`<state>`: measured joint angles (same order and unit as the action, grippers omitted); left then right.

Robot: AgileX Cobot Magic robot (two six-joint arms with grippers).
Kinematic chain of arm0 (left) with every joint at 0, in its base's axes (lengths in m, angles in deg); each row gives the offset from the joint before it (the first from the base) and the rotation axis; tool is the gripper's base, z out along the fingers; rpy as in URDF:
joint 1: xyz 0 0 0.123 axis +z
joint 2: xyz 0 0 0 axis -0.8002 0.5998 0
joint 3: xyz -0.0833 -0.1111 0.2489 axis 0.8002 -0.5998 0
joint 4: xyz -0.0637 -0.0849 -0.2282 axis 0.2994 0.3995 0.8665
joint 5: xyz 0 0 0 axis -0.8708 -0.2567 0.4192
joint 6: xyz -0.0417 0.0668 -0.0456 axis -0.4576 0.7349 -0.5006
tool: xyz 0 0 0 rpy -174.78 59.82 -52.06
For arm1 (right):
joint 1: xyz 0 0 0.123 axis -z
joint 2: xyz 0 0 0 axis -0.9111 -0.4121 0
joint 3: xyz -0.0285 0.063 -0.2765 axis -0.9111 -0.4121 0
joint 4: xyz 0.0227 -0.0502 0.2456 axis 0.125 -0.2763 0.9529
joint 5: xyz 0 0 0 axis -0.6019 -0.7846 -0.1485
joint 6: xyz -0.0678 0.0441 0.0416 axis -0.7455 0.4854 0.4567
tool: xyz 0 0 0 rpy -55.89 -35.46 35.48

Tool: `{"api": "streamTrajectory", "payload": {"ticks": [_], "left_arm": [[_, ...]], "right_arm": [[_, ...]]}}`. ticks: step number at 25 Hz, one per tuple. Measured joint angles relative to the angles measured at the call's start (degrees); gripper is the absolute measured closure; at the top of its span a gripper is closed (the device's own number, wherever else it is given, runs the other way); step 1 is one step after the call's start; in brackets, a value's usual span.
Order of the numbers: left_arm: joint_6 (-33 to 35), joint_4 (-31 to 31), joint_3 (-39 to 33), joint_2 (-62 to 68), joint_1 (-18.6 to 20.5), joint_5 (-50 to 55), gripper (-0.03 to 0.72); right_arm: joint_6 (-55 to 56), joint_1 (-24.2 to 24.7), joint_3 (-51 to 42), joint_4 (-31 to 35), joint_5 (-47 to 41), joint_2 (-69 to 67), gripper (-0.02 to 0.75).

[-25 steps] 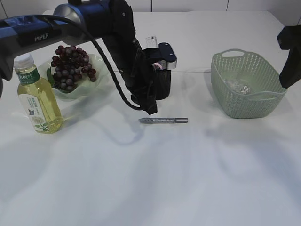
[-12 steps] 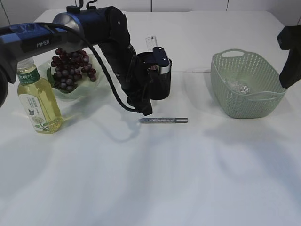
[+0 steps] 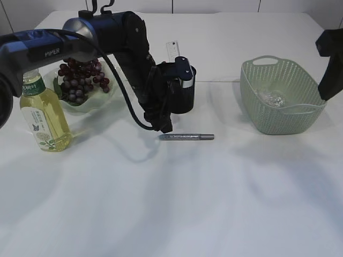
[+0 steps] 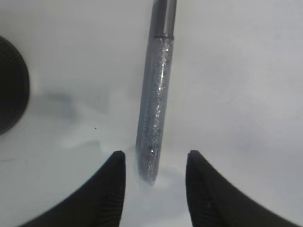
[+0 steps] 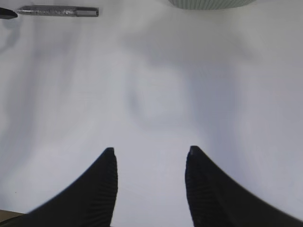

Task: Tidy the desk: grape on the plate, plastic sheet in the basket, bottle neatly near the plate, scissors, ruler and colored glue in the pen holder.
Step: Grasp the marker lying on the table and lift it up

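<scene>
Left gripper [image 4: 152, 163]: fingers spread, holding nothing, tips straddling the near end of the glue pen [image 4: 155, 109], which lies flat mid-table in front of the pen holder [image 3: 182, 93]. Step in hand, by judgement: pick up the pen; best done by advancing further along the barrel, centring it, settling to the table [image 3: 171, 203], then closing. Right gripper [image 5: 149, 156]: fingers apart, empty, over bare table near the right edge. Grapes [image 3: 80, 75], bottle [image 3: 43, 115]: far-left corner. Basket [image 3: 278, 96]: right side.
</scene>
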<state>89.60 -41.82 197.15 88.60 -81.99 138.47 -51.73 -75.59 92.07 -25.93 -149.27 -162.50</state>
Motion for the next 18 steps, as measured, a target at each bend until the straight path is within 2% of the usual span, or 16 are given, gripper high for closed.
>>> {"api": "streamTrajectory", "payload": {"ticks": [18], "left_arm": [[0.3, -2.4, 0.1, 3.5, -1.6, -5.0, 0.379]], "right_arm": [[-0.7, 0.0, 0.0, 0.0, 0.0, 0.0, 0.358]]}}
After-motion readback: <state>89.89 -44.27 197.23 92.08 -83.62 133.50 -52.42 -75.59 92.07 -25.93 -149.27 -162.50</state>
